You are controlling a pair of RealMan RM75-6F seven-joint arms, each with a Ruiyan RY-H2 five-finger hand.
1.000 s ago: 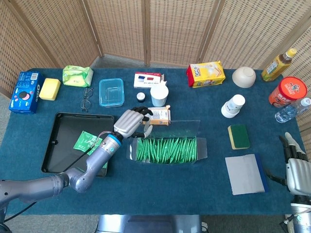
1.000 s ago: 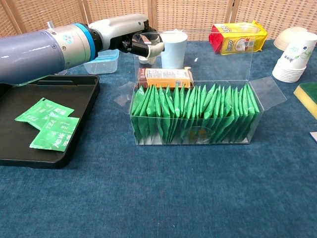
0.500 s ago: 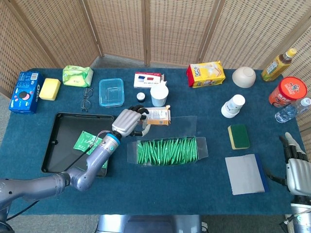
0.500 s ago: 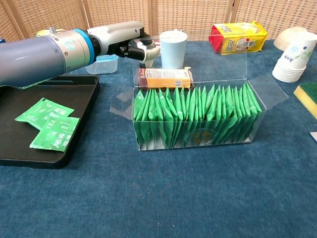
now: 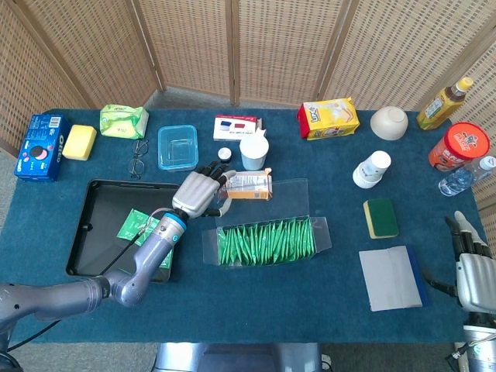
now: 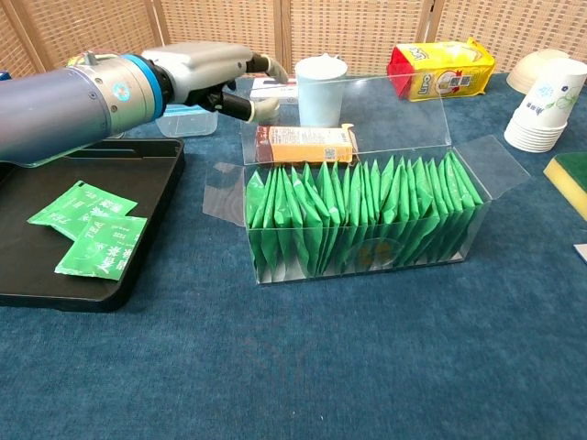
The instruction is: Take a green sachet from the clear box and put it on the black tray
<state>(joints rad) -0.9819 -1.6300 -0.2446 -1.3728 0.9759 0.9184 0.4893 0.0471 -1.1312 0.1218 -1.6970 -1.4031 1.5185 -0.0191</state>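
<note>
Blue cloth covers the table (image 5: pixel 256 302). Clear box (image 6: pixel 353 261) stands mid-table, packed with upright green sachets (image 6: pixel 358 215). Left hand (image 5: pixel 200 194) hovers just beyond the box's left end, fingers spread, holding nothing, sachets apart from them. Two sachets (image 6: pixel 92 229) lie on the black tray (image 5: pixel 89 232). Right hand (image 5: pixel 469 260) is raised above the table's edge; grip indeterminate.

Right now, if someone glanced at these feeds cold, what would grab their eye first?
Most likely the clear box at the table's centre, packed with upright green sachets. Next, the left robot hand hovering empty behind the box's left end, fingers apart. Then the black tray on the left, with two green sachets already lying flat in it.
</note>
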